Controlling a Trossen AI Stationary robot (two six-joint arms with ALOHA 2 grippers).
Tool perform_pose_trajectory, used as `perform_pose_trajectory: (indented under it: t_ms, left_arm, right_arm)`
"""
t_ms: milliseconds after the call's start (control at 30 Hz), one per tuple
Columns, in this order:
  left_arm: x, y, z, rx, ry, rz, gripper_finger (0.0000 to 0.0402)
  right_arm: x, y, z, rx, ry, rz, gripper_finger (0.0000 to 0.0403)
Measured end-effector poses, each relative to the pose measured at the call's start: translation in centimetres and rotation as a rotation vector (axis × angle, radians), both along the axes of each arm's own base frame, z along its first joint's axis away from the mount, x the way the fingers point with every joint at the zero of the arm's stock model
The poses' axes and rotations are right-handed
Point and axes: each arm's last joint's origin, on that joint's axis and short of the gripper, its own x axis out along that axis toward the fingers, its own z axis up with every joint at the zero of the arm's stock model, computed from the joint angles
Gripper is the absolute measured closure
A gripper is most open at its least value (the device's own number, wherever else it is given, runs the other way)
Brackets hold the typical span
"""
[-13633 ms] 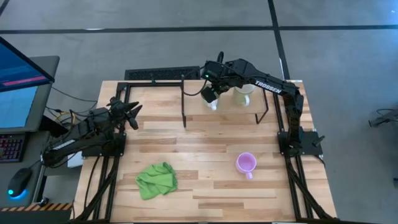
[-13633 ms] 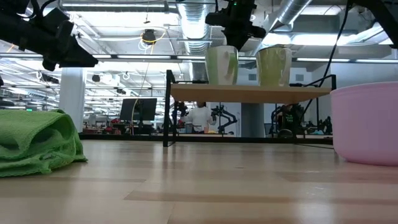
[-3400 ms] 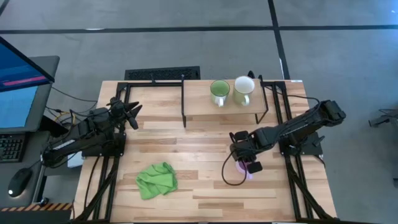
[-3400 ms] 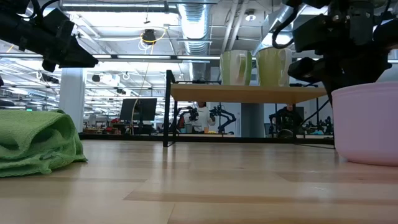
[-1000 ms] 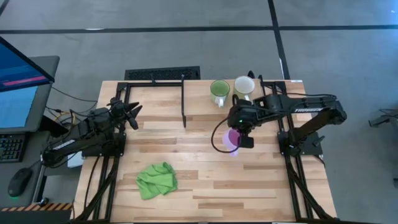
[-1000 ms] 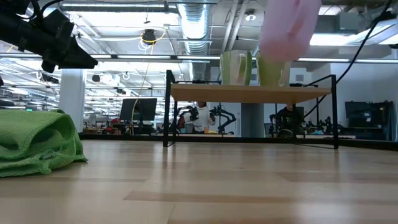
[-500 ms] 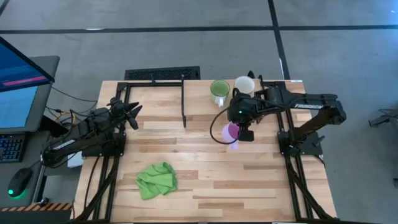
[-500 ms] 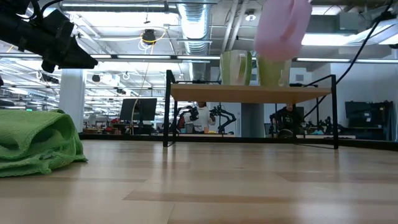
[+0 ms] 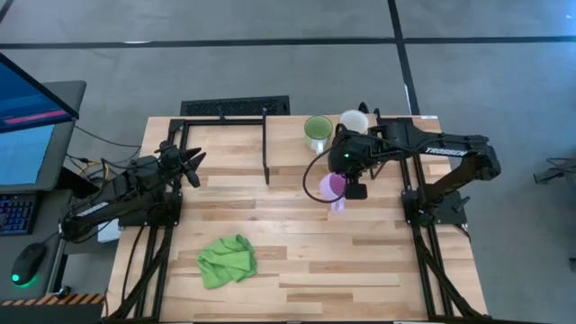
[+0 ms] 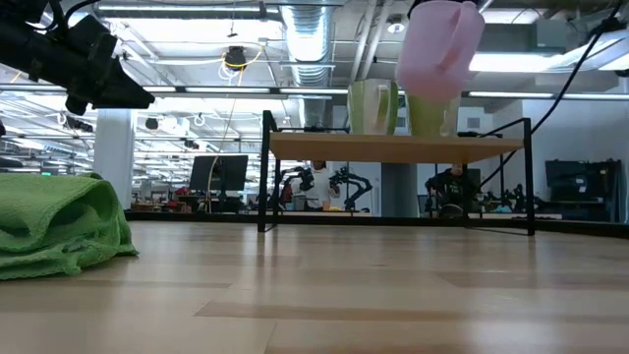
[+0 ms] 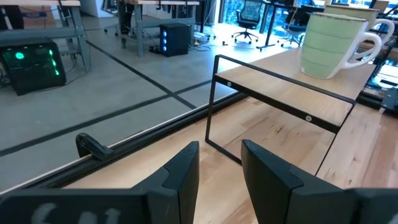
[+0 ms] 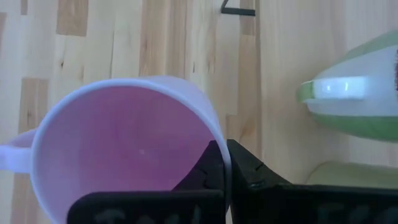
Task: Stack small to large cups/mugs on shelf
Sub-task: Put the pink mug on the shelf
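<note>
The lilac mug (image 9: pixel 331 187) hangs in the air in front of the shelf (image 9: pixel 288 151), held by my right gripper (image 9: pixel 347 186), which is shut on its rim. In the low view the lilac mug (image 10: pixel 439 49) is above shelf height. The green mug (image 9: pixel 317 131) and the cream mug (image 9: pixel 353 121) stand side by side on the shelf, the green one near its middle and the cream one to the right; my right arm covers part of the cream mug. My left gripper (image 9: pixel 192 163) is open and empty over the table's left side, far from the mugs. My right gripper holds the lilac mug by its rim (image 12: pixel 219 138), on the side opposite the handle (image 12: pixel 12 155). One finger (image 12: pixel 206 169) is inside the mug and the other (image 12: pixel 250 173) outside. The fingers come from above, pointing down. The mug hangs clear of the table, mouth up and slightly tilted.
A crumpled green cloth (image 9: pixel 227 259) lies on the table near the front left. The shelf's black legs (image 9: pixel 266 171) stand on the table's far half. Bare wood lies between the cloth and the shelf.
My right gripper has carried the lilac mug toward the table's far edge, closer to the shelf and the green mug. The mug stays lifted clear of the table.
</note>
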Motion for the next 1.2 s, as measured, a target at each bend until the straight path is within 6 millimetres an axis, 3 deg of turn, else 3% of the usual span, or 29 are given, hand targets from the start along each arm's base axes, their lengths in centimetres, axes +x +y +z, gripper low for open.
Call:
perform_pose_trajectory:
  t_ms: [300,600,867,1200]
  left_arm:
    - [0.0,0.0,0.0,-0.002,0.001,0.0,0.0291]
    - [0.0,0.0,0.0,-0.002,0.002,0.006,0.0291]
    - [0.0,0.0,-0.1,-0.004,0.003,0.006,0.0291]
    - [0.0,0.0,-0.1,-0.005,0.005,0.015,0.0291]
  right_arm:
    - [0.5,0.0,0.0,-0.023,-0.022,0.047,0.0393]
    - [4.3,-0.6,-0.9,-0.058,0.076,0.132,0.0393]
    - [7.8,-1.3,0.3,-0.086,0.116,0.188,0.0393]
    - [10.3,-1.3,1.6,-0.122,0.134,0.265,0.0393]
